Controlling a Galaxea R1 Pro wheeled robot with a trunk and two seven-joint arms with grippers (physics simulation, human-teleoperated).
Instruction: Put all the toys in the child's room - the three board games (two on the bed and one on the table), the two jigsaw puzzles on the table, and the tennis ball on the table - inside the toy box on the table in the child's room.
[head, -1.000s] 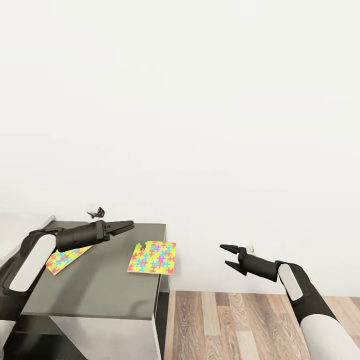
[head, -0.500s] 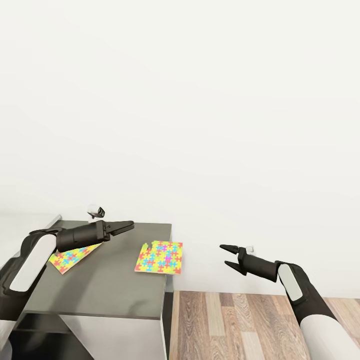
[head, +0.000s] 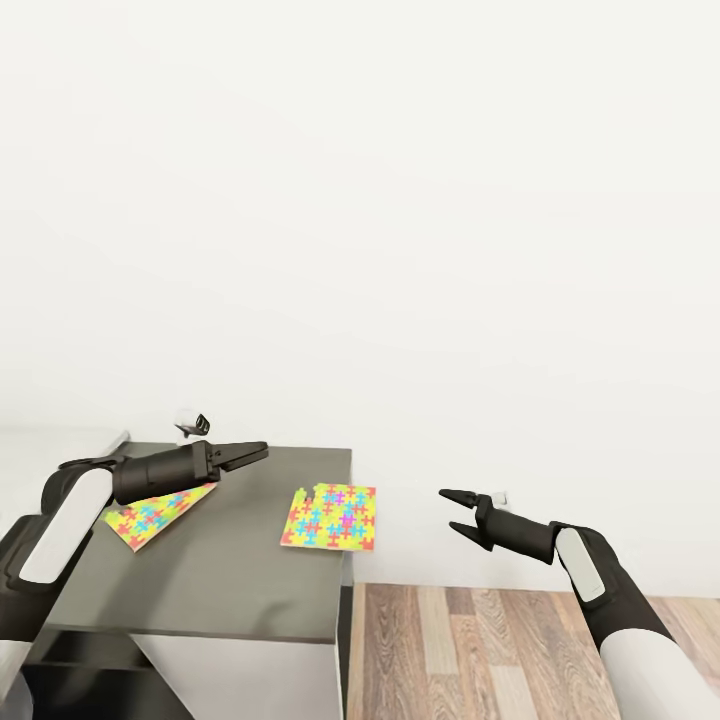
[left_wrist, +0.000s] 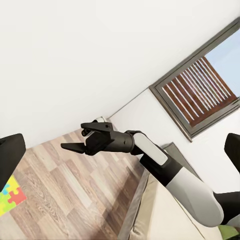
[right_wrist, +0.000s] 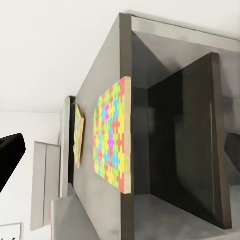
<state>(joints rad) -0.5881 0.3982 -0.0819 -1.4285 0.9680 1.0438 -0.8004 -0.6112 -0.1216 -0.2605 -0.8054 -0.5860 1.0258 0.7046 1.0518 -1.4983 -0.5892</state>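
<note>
Jigsaw puzzle overhanging table edge

White-walled room, plank floor
Bare white wall above wood-plank floor; dark-framed window with slatted brown blind beside it

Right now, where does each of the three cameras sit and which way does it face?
Head view: high, looking down at the dark grey desk top; both arms show, left gripper, right gripper.
Left wrist view: faces the right arm, wood-plank floor and dark-framed window.
Right wrist view: faces the desk's end.
Shared: the multicoloured jigsaw sheet overhanging the edge.
</note>
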